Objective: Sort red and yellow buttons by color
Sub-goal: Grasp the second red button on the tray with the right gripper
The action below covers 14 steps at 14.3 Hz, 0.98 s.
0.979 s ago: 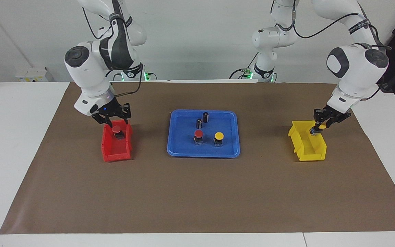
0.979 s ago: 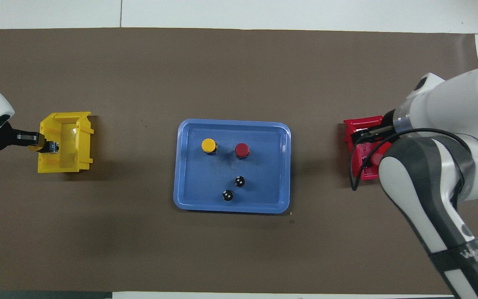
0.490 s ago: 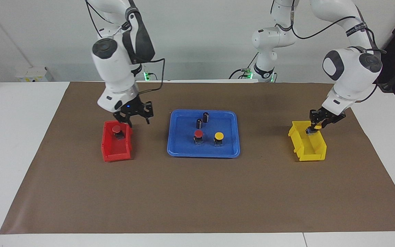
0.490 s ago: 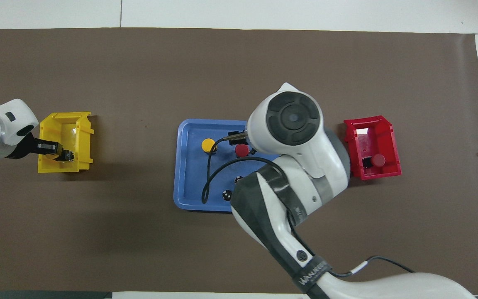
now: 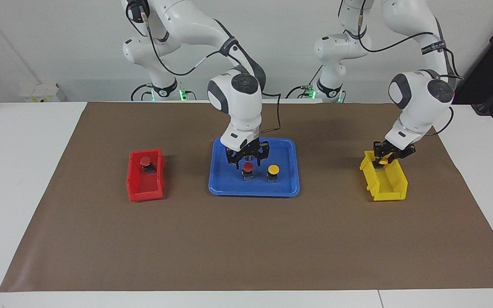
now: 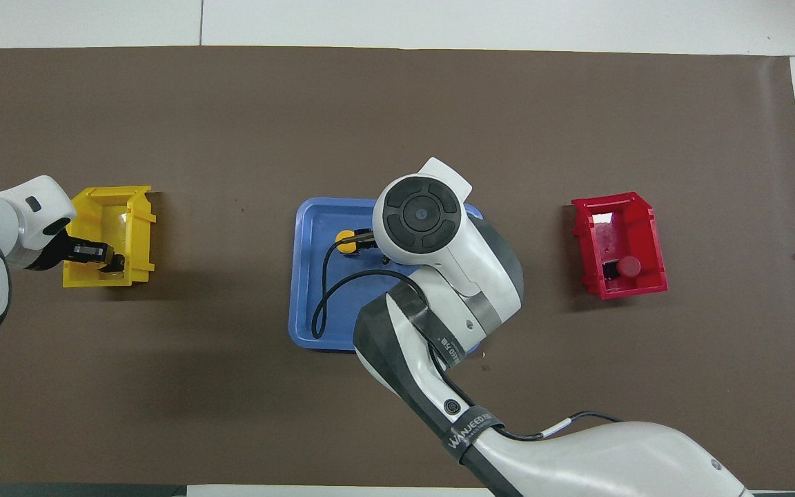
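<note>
The brown mat (image 5: 246, 239) covers most of the table. The blue tray (image 5: 287, 188) sits at its centre, the red bin (image 5: 137, 190) toward the right arm's end, the yellow bin (image 5: 394, 188) toward the left arm's end. The right gripper (image 5: 247, 160) hangs over the tray with its fingers spread apart, directly above a red button (image 5: 247, 167) that stands upright on the tray floor. A yellow button (image 5: 274, 170) stands just beside that one, toward the left arm's end. A second red button (image 5: 145, 161) rests inside the red bin, at the end nearer the robots. The left gripper (image 5: 384, 159) is clamped on a second yellow button (image 5: 386, 161), over the robot-side end of the yellow bin.
</note>
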{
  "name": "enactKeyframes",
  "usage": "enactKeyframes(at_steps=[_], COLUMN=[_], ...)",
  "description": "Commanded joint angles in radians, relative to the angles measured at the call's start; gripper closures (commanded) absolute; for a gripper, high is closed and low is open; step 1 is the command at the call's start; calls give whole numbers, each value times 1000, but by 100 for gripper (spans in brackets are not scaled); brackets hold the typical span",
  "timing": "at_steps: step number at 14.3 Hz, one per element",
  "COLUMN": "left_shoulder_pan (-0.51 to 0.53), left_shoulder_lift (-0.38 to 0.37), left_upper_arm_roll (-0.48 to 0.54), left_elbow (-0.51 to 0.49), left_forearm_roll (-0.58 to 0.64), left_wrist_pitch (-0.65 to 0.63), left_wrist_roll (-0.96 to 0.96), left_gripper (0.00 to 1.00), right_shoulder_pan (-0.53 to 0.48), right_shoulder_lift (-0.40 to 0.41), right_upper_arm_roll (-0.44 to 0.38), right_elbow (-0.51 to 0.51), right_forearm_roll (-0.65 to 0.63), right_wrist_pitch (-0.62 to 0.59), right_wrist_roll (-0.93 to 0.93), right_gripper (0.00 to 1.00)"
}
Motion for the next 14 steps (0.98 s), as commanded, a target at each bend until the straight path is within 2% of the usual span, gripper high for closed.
enactKeyframes(at_steps=[1, 2, 3, 5, 6, 8, 9, 10, 11, 12, 13, 14], left_shoulder_pan=[-2, 2, 2, 3, 3, 0, -3, -5, -3, 3, 5, 6], left_shoulder_lift=[-2, -1, 2, 8, 19, 16, 18, 15, 5, -13, -45, -71], left_upper_arm_roll=[5, 5, 5, 5, 7, 7, 7, 7, 7, 7, 8, 8], left_elbow=[-31, -29, -25, 1, 20, 64, 101, 145, 194, 252, 308, 384], left_forearm_roll=[-12, -12, -12, -12, -12, -12, -12, -12, -12, -12, -12, -12], left_wrist_pitch=[45, 45, 47, 37, 31, -27, -77, -135, -200, -284, -362, -453], left_wrist_roll=[25, 25, 25, 25, 23, 22, 20, 19, 17, 19, 22, 22], left_gripper=[77, 65, 58, 48, 46, 44, 41, 39, 35, 23, 7, 0], right_shoulder_pan=[22, 22, 22, 23, 22, 22, 22, 22, 22, 20, 13, -13], right_shoulder_lift=[-7, -7, -7, -7, -7, -9, -10, -12, -13, -12, -13, -17], right_upper_arm_roll=[0, 0, 0, 0, 0, 0, 0, 0, 0, 0, 0, -1], right_elbow=[-58, -70, -75, -81, -87, -90, -92, -101, -103, -89, -60, 3], right_forearm_roll=[-12, -14, -13, -12, -12, -12, -12, -12, -12, -12, -8, 4], right_wrist_pitch=[70, 84, 84, 84, 84, 84, 82, 84, 82, 63, 32, -43], right_wrist_roll=[26, 30, 30, 30, 28, 28, 28, 28, 27, 27, 27, 22], right_gripper=[27, 28, 29, 31, 34, 51, 58, 61, 71, 80, 80, 80])
